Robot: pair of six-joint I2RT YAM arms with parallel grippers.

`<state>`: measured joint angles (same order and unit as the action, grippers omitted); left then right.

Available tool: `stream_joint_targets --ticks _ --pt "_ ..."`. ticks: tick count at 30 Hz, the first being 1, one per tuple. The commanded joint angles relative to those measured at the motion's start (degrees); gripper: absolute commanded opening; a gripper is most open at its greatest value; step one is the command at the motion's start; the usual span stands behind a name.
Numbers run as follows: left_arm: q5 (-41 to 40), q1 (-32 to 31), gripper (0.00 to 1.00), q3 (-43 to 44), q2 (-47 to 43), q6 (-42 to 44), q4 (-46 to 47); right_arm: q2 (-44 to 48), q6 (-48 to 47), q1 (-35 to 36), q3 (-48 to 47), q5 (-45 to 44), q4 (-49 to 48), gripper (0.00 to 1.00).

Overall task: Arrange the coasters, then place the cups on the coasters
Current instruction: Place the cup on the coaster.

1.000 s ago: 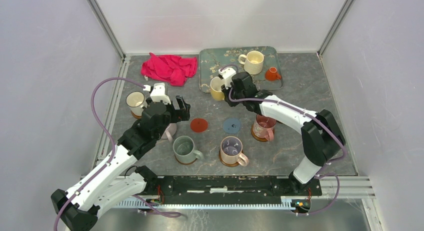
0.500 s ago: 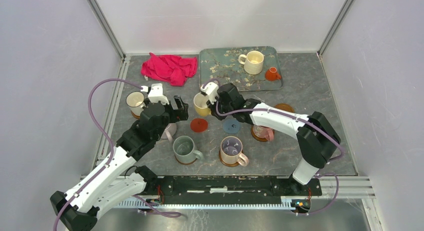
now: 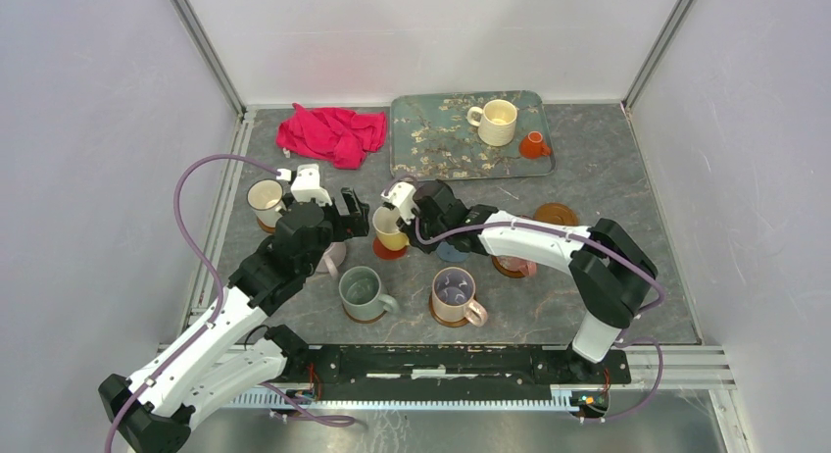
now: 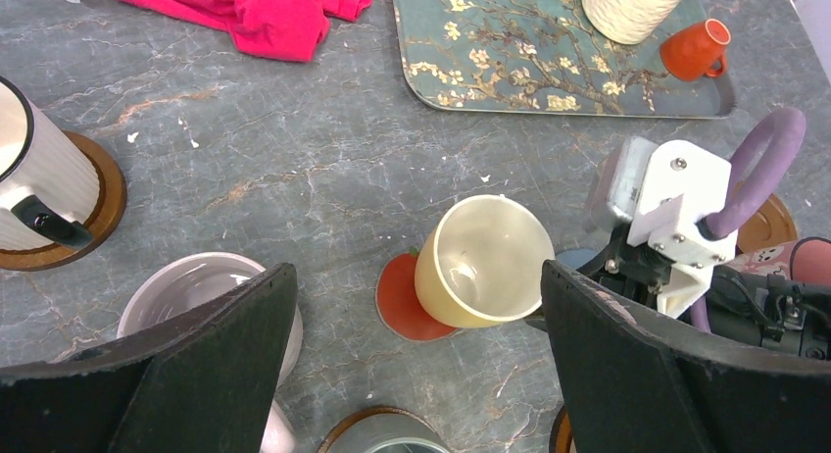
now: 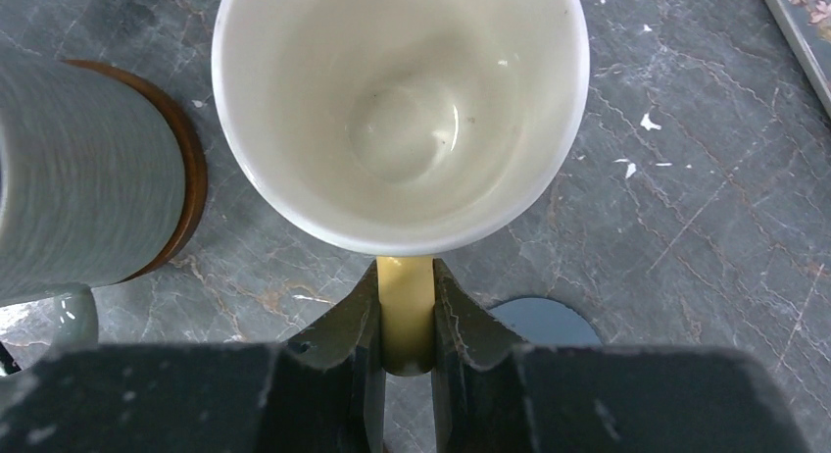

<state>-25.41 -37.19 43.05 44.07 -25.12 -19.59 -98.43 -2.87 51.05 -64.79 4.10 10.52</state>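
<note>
Bright, even, diffuse light from above fills all 3 views, leaving only soft, short shadows on the grey surface (image 3: 608, 164). The yellow cup (image 5: 402, 110) shows faint glints on its glazed inside. Up close, the right claw (image 5: 405, 296) looks dark and slightly blurred.

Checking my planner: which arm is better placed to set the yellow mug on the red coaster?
Right. The right gripper is shut on the handle of the yellow mug, which sits just over the red coaster. The left gripper is open and holds nothing.
</note>
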Motion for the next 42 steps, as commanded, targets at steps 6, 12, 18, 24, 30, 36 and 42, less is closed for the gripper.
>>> stream_joint_targets --ticks 6,12,18,24,30,36,42 --pt "-1.1 0.2 1.0 0.0 -0.3 -1.2 1.4 -0.4 -0.3 1.7 -0.5 1.0 -5.9 0.0" --pt "-1.1 0.2 1.0 0.0 -0.5 -1.2 1.3 -1.7 0.0 1.9 -1.2 1.1 -6.7 0.0" --pt "-1.3 0.2 1.0 0.0 -0.5 -1.2 1.3 -2.4 0.1 1.9 -1.3 0.9 -7.2 0.0" --pt "-1.2 0.2 1.0 0.0 -0.5 -1.2 1.2 -2.0 0.1 2.3 -1.5 0.3 -6.9 0.0" --pt "-1.1 0.2 1.0 0.0 -0.5 -1.2 1.3 -2.2 -0.2 2.5 -2.0 -0.5 -6.5 0.0" --pt "-1.1 0.1 1.0 0.1 -0.5 -1.3 1.3 -2.8 -0.1 2.6 -2.2 -1.2 -6.2 0.0" --pt "-1.1 0.2 1.0 0.0 -0.5 -1.2 1.3 -2.8 -0.2 2.6 -2.3 -1.7 -5.8 0.13"
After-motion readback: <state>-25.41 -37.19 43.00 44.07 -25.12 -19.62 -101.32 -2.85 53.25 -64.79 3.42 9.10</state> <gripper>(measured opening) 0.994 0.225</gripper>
